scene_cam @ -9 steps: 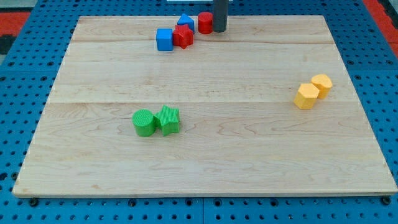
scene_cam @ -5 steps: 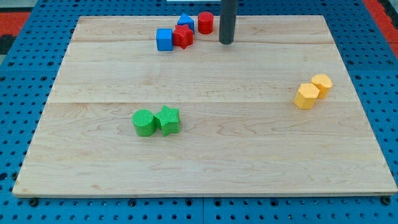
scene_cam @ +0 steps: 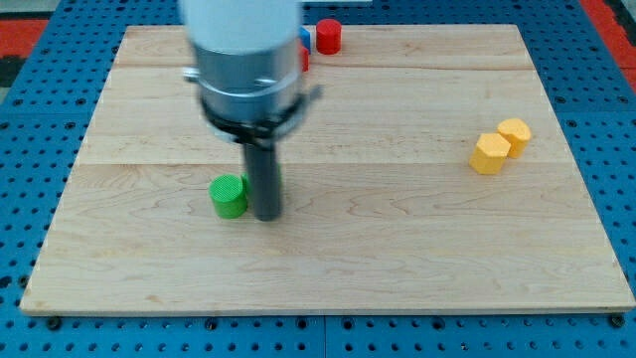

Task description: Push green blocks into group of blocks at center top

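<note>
A pale wooden board [scene_cam: 397, 239] carries a green cylinder [scene_cam: 229, 195], a red cylinder [scene_cam: 329, 36] and two yellow blocks [scene_cam: 500, 145]

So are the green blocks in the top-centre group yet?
No. The green cylinder block sits low on the wooden board, my tip at its right; the green star block is hidden.

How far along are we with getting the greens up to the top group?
Nothing is done: the green cylinder sits low on the board, far from the red cylinder at top centre. In hand: my tip sits just right of it, hiding the green star. Both pushes remain.
</note>
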`<action>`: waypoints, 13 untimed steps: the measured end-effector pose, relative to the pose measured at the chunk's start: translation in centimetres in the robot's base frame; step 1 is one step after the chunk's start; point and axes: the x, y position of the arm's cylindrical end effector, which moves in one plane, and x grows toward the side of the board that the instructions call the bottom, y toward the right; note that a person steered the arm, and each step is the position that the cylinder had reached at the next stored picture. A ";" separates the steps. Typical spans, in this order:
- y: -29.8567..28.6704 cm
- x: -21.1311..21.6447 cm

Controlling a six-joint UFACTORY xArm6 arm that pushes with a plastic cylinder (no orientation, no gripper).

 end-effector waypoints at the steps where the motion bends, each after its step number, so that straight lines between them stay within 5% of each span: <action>1: -0.6 -5.1; 3: 1.5 -15.8; 4: 3.5 -17.6; 6: 2.5 0.7; 9: -6.5 -0.1; 10: -4.2 -7.1; 11: -3.3 -8.0; 12: -3.4 -0.3; 13: -9.6 -1.4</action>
